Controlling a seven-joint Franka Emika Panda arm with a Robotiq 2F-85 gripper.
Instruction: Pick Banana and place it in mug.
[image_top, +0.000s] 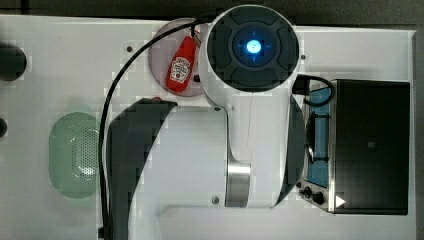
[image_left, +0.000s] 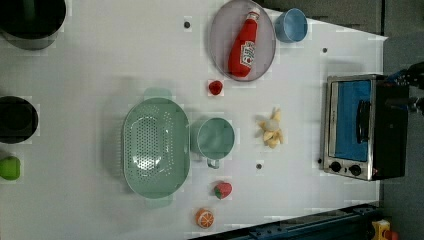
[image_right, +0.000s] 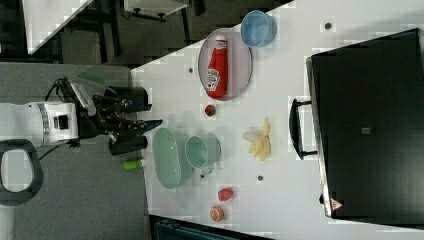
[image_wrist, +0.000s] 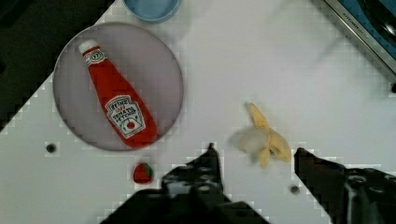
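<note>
The banana lies on the white table, pale yellow with its peel strips splayed, between the mug and the toaster oven. The teal-green mug stands upright beside the green colander, its handle toward the left view's bottom. In the wrist view the banana shows between my two dark fingers, some way below them. My gripper is open and holds nothing. In the right view the gripper hangs well clear of the table, apart from the banana and the mug.
A ketchup bottle lies on a grey plate, with a light blue cup beside it. The colander touches the mug. Two small strawberries and an orange slice lie around. The toaster oven stands near the banana.
</note>
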